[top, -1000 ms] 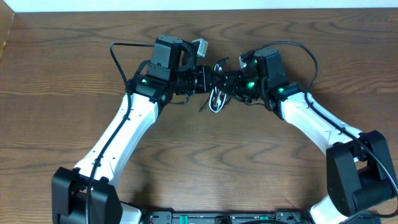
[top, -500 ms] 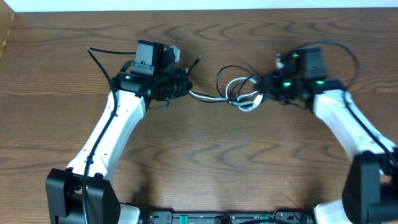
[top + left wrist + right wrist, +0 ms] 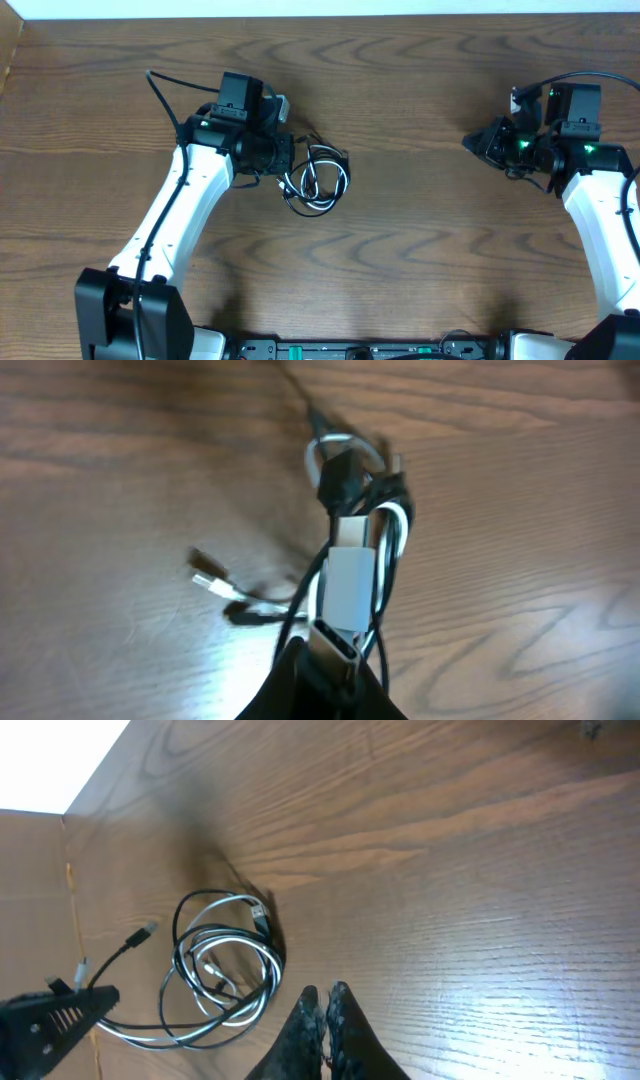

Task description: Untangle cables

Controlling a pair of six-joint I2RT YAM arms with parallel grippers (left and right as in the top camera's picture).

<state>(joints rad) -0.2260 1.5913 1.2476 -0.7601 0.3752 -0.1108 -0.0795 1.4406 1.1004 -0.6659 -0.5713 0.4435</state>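
Overhead, the looped bundle of thin black and white cables (image 3: 320,180) lies on the dark wooden counter (image 3: 420,250), touching the left end effector (image 3: 289,163). The right end effector (image 3: 476,142) sits well apart. Left wrist, blurred: its fingers seemingly pinch a plug, its tip in view. Right wrist: fingers pressed together, empty.

Robot lab: wood-grain table (image 3: 400,260), two white arms (image 3: 180,215).

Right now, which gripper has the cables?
The left gripper: its fingers are shut on a white plug of the cables. The right gripper is well away from them, shut on nothing.
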